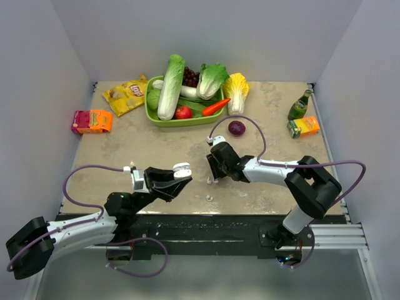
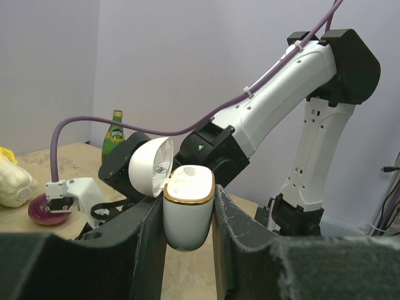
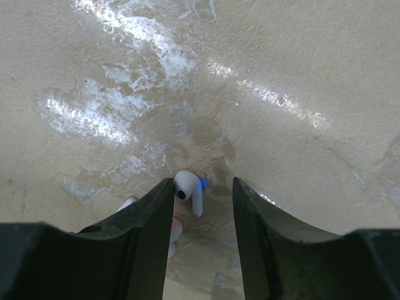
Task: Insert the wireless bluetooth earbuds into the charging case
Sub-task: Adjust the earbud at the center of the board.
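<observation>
The left gripper (image 2: pixel 187 199) pinches the charging case (image 2: pixel 187 220) between its two fingers and holds it up above the near edge of the table (image 1: pixel 156 147), a bit left of the middle. The lid (image 2: pixel 152 165) is flipped open. The right gripper (image 3: pixel 202 184) is down low by the middle of the near edge, with its fingers spread apart. A white earbud (image 3: pixel 187 187) lies on the table between them, close to one finger. A second earbud (image 1: pixel 209 197) lies a little nearer the near edge. A red onion (image 1: pixel 236 128) sits farther back toward the far edge.
</observation>
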